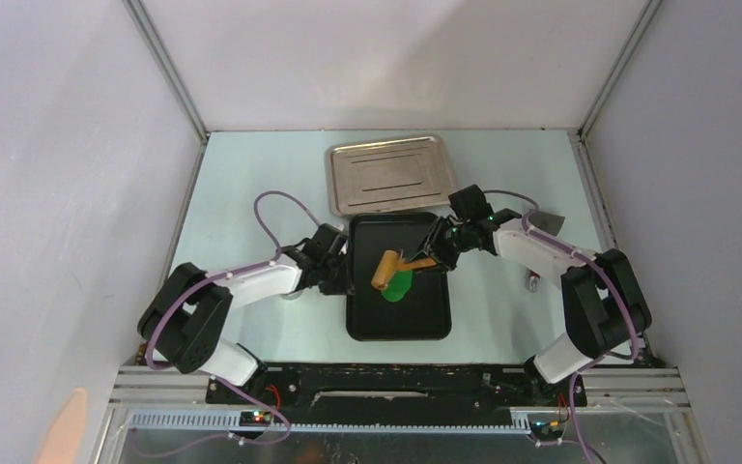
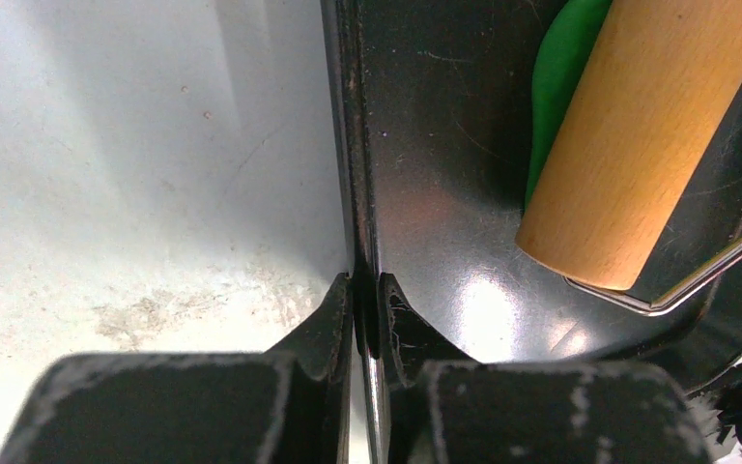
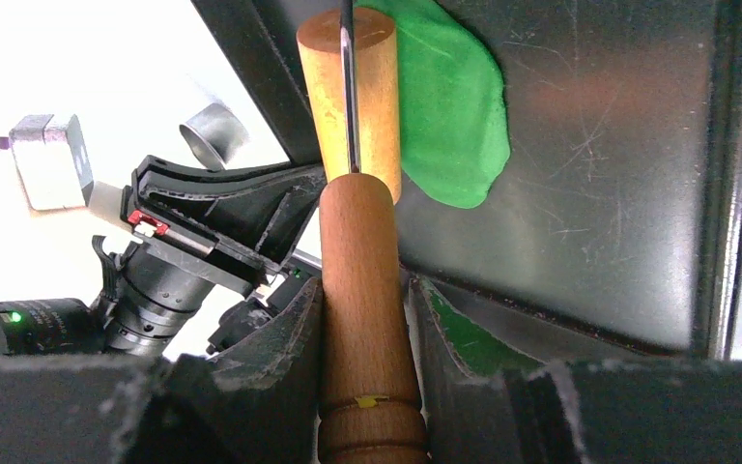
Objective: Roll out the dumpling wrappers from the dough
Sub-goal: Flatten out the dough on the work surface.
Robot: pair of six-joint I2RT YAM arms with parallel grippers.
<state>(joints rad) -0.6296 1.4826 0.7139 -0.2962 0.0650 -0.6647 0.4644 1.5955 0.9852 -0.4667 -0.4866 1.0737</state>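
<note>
Ahead of right claw (image 3: pixel 367 290): bright green flat dough sheet (image 3: pixel 449 106); tan wooden roller (image 3: pixel 353 97) w/ browner handle; scratched glossy black metal tray (image 3: pixel 599 174) under claw.

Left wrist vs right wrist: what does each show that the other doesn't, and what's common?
Only left wrist: the left gripper pinching the black tray by its rim, with bare table beside it. Only right wrist: the right gripper clamped on the roller handle, plus the left arm beyond the tray. Both: the wooden roller head lying on the green dough in the tray.
</note>
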